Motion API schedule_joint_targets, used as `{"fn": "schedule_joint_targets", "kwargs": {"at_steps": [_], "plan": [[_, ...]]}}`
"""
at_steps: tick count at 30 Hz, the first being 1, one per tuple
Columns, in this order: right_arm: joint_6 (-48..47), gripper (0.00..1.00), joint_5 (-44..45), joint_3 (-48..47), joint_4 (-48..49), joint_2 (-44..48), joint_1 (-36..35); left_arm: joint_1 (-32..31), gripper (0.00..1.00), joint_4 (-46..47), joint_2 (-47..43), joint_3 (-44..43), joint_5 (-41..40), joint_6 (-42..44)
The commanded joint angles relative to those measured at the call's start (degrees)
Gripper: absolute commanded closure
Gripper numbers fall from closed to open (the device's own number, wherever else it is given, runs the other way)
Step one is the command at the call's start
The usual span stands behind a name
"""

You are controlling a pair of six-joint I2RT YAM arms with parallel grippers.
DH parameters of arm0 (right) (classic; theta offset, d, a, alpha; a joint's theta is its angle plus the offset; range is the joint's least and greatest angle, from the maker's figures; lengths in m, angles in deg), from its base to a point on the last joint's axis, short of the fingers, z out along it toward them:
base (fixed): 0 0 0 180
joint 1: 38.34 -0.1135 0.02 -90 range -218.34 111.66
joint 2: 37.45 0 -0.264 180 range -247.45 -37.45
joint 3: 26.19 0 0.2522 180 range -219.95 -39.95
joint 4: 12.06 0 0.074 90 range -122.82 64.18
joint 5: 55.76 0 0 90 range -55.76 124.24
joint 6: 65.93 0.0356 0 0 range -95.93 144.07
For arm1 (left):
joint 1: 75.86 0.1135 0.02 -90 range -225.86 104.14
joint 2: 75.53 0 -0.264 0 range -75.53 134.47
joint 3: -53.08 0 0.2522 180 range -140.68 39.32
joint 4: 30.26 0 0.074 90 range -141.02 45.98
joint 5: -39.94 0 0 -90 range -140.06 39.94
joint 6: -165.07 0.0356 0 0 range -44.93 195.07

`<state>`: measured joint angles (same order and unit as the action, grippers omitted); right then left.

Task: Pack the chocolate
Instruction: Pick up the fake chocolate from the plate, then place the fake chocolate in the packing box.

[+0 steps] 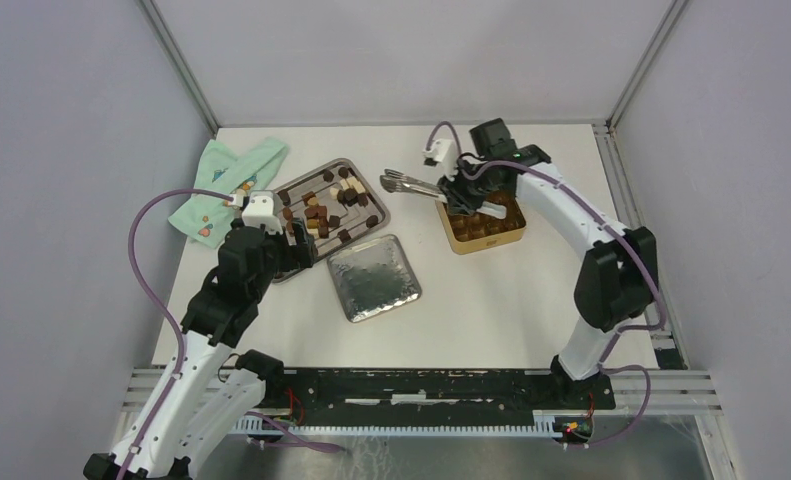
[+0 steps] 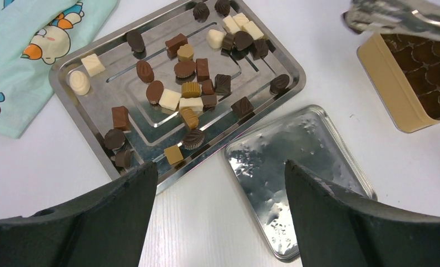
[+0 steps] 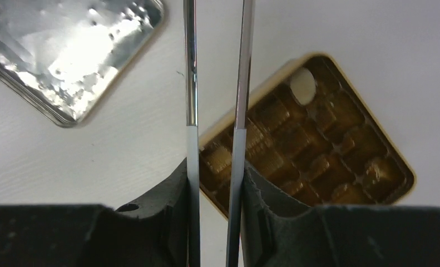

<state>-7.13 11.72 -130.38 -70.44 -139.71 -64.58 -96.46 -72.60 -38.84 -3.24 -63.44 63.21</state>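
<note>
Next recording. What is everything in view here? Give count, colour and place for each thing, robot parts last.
chocolate pieces: many; dark brown, lighter brown, cream-white; scattered on the tray
tray: one; steel; left of centre, beside the cloth
lid: one; silver; flat on the table, beside the tray
tin: one; gold, brown insert; open, right side
tongs: one; metal; in the right hand
cloth: one; teal, cartoon print; far left
table: one; white
left hand: open, at the tray's near edge
right hand: shut on the tongs, over the tin
</note>
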Motion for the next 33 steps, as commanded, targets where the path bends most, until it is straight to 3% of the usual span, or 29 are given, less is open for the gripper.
{"fn": "schedule_joint_targets", "kwargs": {"at_steps": [1, 6, 10, 23, 33], "plan": [[1.28, 0.85, -6.42, 8.29, 7.32, 7.71, 10.29, 0.34, 0.11, 2.3, -0.33, -0.06, -0.21, 2.82], [1.23, 0.85, -6.01, 17.89, 11.57, 11.93, 17.98, 0.31, 0.11, 2.3, 0.41, -0.06, 0.15, 2.83], [1.64, 0.85, -4.68, 19.24, 12.36, 11.48, 20.98, 0.3, 0.11, 2.39, 0.94, -0.06, 0.69, 2.93], [2.9, 0.81, -0.65, 20.42, 14.19, 9.13, 22.25, 0.3, 0.11, 2.47, 0.84, 0.02, 1.22, 2.97], [2.72, 0.71, 0.01, 20.47, 13.79, 6.83, 22.3, 0.39, 0.11, 2.62, 0.96, -0.01, 1.64, 3.02]]}}
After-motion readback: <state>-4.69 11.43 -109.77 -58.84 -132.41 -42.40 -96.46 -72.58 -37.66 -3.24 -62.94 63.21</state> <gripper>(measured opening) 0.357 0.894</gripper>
